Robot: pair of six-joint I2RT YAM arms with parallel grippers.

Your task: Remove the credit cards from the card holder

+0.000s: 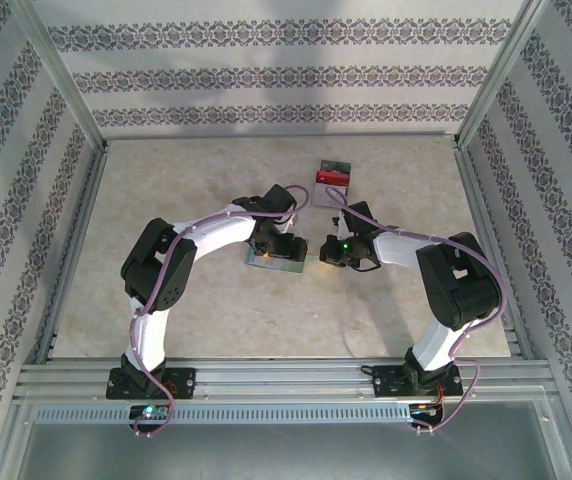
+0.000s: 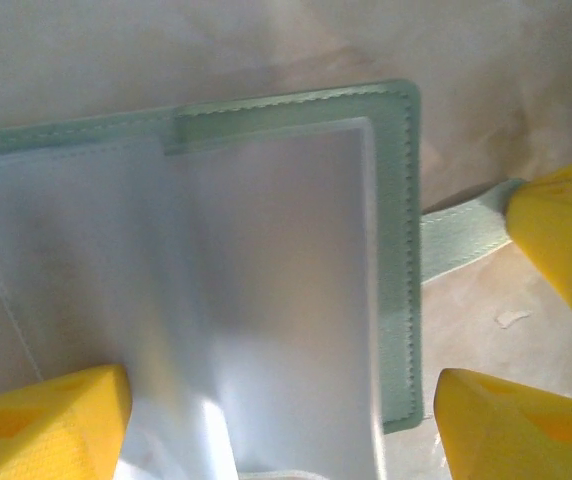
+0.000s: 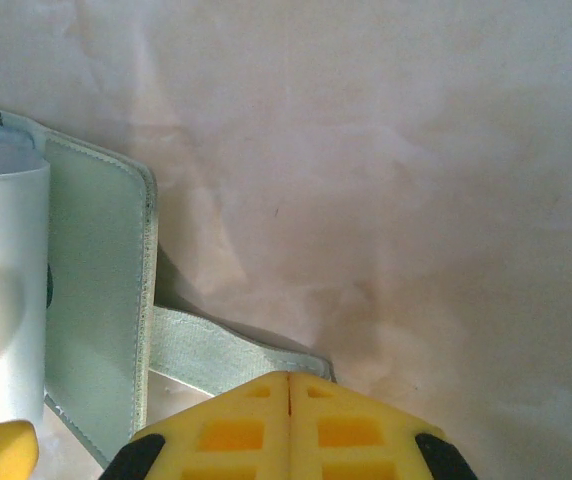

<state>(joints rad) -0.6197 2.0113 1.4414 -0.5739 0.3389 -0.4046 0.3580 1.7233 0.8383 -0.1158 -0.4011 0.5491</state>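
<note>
While the table (image 1: 184, 319) carries the card holder (image 2: 396, 250) lying open at its middle, between both arms, your left gripper (image 2: 281, 410) stands wide, one finger either side of the clear sleeves (image 2: 266, 280). Your right gripper (image 3: 288, 395): pinched tight on the holder's green strap (image 3: 206, 350).

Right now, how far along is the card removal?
Done: the card holder lies open, with its clear sleeves exposed. In hand: the right gripper is shut on the strap, apparently to anchor the holder. The left gripper hangs open astride the sleeves. Left: neither gripper holds a card, so the pulling itself seems yet to come.
</note>
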